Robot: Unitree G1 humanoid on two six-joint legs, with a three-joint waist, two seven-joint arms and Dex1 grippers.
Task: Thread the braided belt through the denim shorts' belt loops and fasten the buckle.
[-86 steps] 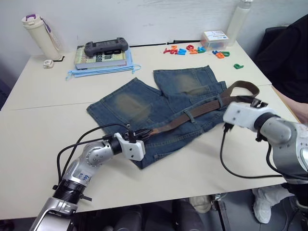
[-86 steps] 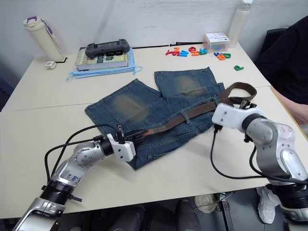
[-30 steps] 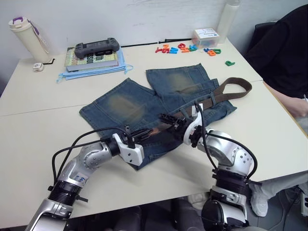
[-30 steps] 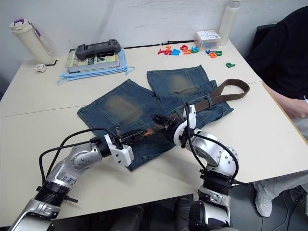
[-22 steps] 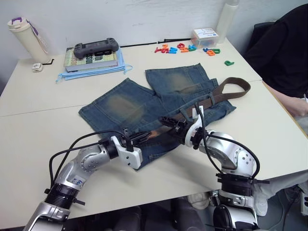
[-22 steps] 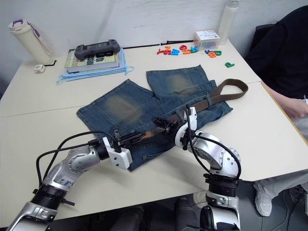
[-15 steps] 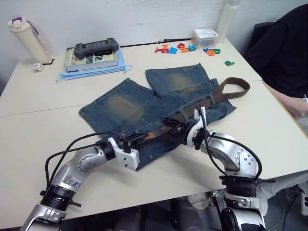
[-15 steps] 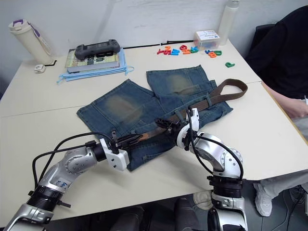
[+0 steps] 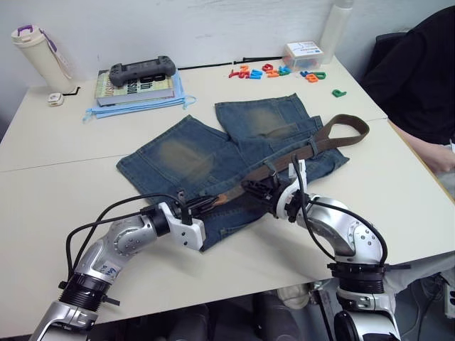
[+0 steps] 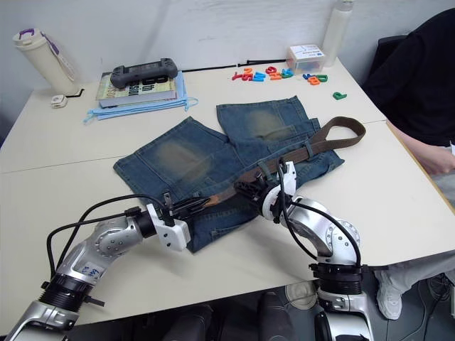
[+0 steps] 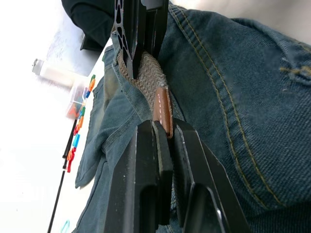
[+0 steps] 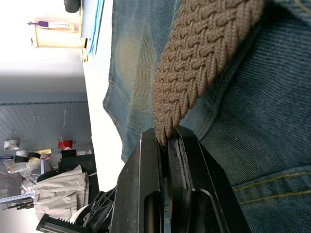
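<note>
Both pincers, left pincer [image 9: 201,205] and right pincer [image 9: 254,190], clamp the braided belt [image 9: 334,134]: limp, grippy weave (hold the stiffer tan tip).

The blue denim shorts [image 9: 213,160] carry faded yellowish-brown patches, the braided belt [image 9: 327,136] is dark brown, and the counter [image 9: 57,192] is cream.

Bare table [image 9: 64,185] left of denim shorts [image 9: 185,156]; right gripper [image 9: 250,192] probably crowds belt line.
</note>
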